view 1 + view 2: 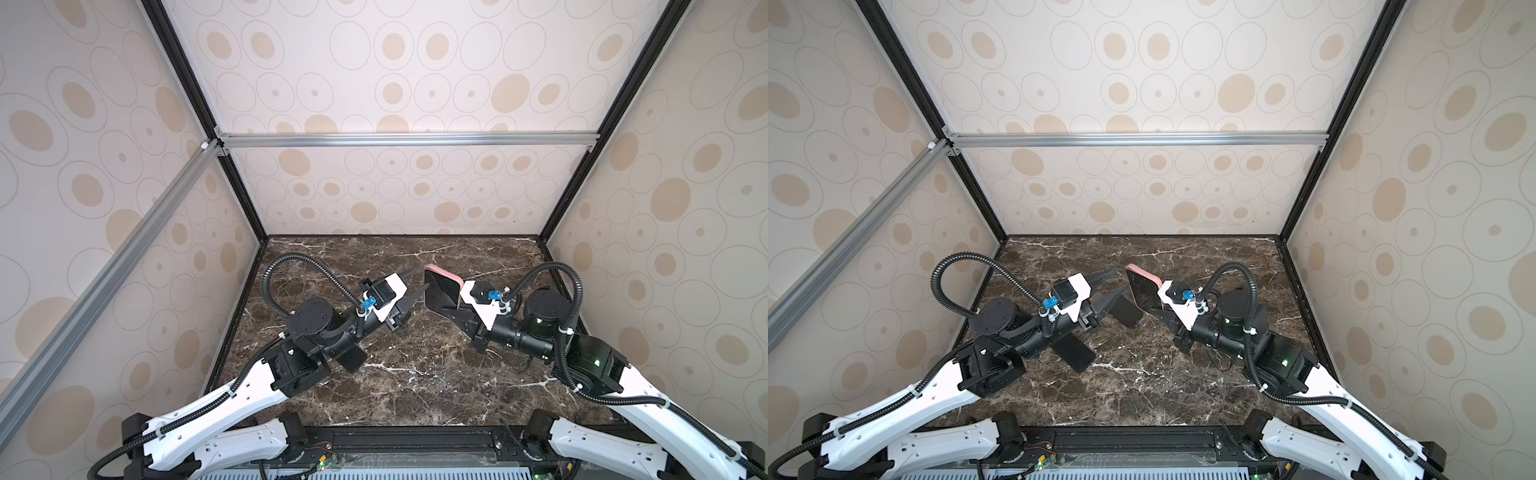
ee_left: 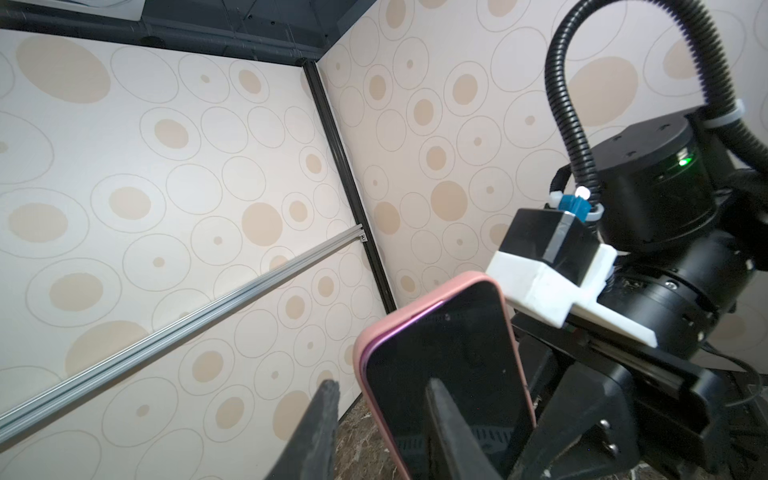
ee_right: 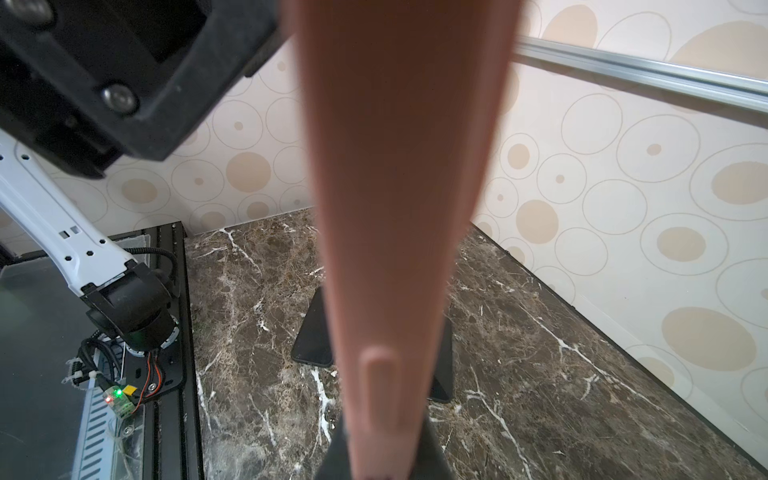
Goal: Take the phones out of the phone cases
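Note:
My right gripper (image 1: pixel 456 309) is shut on the pink phone case (image 1: pixel 444 272), holding it raised and tilted over the marble table. In the right wrist view the case's side edge (image 3: pixel 395 208) fills the middle. The phone (image 2: pixel 449 353) sits inside it, black screen facing my left gripper, with a purple rim showing at one upper corner. My left gripper (image 2: pixel 382 382) is open and straddles the case's long edge: one finger lies over the screen and the other stands off behind the case's back with a gap. Both top views show its tips (image 1: pixel 1120 279) at the phone's left edge.
Two bare black phones lie flat on the table (image 1: pixel 415 395): one (image 1: pixel 1077 351) under my left wrist, another (image 1: pixel 1128 311) just below the left fingers. Both show under the case from the right wrist (image 3: pixel 316 336). Patterned walls close the sides and back.

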Controlling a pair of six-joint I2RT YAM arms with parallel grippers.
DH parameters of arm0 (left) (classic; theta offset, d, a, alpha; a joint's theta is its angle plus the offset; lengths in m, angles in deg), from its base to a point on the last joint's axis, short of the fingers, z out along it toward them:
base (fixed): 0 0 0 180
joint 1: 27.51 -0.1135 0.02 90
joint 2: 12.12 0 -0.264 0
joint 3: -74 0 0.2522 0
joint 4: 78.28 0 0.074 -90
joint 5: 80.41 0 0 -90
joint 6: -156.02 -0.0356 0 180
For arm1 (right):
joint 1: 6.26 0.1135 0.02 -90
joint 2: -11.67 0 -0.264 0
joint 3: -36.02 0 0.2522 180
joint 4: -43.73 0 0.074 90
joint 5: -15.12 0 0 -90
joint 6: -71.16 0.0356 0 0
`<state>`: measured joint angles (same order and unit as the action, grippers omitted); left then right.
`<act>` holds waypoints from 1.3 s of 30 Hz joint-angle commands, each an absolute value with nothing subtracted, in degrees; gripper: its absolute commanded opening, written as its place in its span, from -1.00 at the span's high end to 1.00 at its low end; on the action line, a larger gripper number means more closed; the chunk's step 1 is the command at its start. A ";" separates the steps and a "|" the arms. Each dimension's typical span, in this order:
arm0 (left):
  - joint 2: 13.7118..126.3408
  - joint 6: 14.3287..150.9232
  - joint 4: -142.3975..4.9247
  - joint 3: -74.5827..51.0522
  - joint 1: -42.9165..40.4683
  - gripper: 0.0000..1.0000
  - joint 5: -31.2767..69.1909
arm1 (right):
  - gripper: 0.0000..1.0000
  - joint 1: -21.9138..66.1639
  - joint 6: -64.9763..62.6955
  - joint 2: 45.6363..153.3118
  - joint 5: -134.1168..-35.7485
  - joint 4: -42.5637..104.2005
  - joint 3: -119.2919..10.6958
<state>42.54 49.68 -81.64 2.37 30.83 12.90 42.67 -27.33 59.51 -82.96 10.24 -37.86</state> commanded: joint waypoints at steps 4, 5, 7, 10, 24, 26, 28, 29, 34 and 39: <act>42.95 47.87 -83.21 2.48 31.46 0.47 12.67 | 1.00 43.07 -28.68 59.27 -85.14 14.41 -37.96; 43.04 47.91 -83.19 2.52 31.46 0.48 12.72 | 1.00 43.09 -28.71 59.23 -85.25 14.34 -38.02; 43.17 48.00 -83.06 2.58 31.51 0.52 12.68 | 1.00 43.14 -28.75 59.00 -85.66 14.32 -37.99; 43.36 48.00 -83.05 2.41 31.46 0.58 12.97 | 1.00 43.05 -28.77 59.20 -86.58 13.85 -38.21; 44.13 48.00 -81.67 1.65 31.46 0.56 12.40 | 1.00 43.06 -30.43 60.23 -90.54 10.99 -39.26; 44.23 48.00 -81.35 1.48 31.46 0.55 12.38 | 1.00 43.07 -31.03 60.42 -91.41 10.34 -39.51; 44.31 48.09 -81.22 1.39 31.46 0.55 12.32 | 1.00 43.13 -31.77 60.53 -92.42 9.64 -39.73; 44.45 48.16 -81.22 1.33 31.46 0.55 12.27 | 1.00 43.06 -32.14 60.70 -92.86 9.37 -39.94; 44.77 48.27 -79.27 0.65 31.46 0.58 12.48 | 1.00 43.06 -33.28 61.38 -95.76 7.97 -40.75; 44.92 48.51 -76.69 0.03 31.46 0.60 13.77 | 1.00 43.13 -34.13 61.70 -96.94 6.74 -41.81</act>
<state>43.54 49.48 -80.22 2.35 30.88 11.96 41.86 -28.56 61.28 -88.40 6.68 -39.59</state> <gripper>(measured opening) 0.204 0.123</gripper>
